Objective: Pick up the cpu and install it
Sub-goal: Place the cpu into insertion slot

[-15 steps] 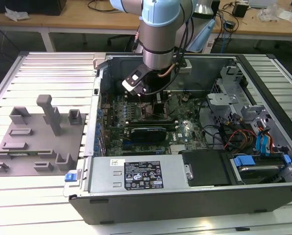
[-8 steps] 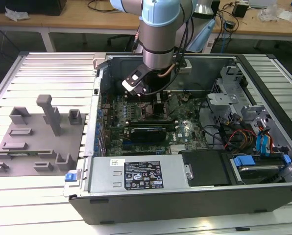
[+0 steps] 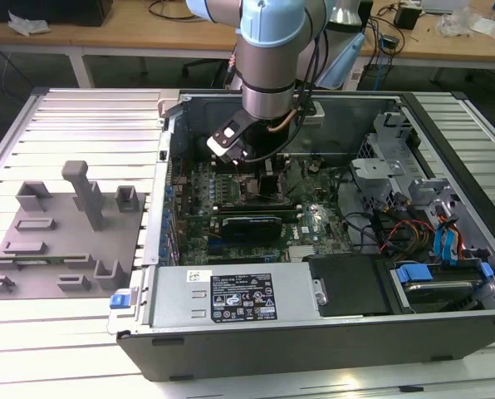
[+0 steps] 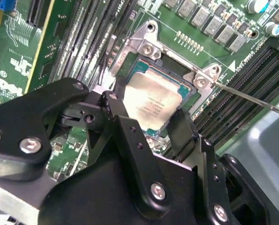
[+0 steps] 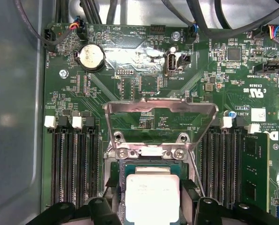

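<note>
In the exterior view the arm [image 3: 268, 75] reaches straight down into the open computer case [image 3: 314, 349], over the motherboard [image 3: 314, 220] toward the case's far wall and well away from the grey fixture [image 3: 56, 233] out on the table [image 3: 65, 349]. In the second wrist view you have the gripper [image 4: 146, 108] right over the socket [image 4: 149, 47]. Its black fingers [image 4: 116, 112] are closed against two opposite edges of the cpu [image 4: 151, 96], which lies flat between them within the socket frame; by the look of it, it is low in the well, though you cannot tell whether it is fully seated. Being square, it has no long axis to line up; what counts is its edges against the frame's. A thin lever rod [image 4: 252, 97] runs off one corner of the socket, clear of the fingers. In the first wrist view the cpu [image 5: 152, 194] sits squarely within the gripper [image 5: 152, 206], and the load plate [image 5: 160, 108] stands swung up from the socket's hinge edge, ahead of the cpu. The memory slots [image 5: 76, 164] crowd both flanks, so the open room you have is straight above.
</note>
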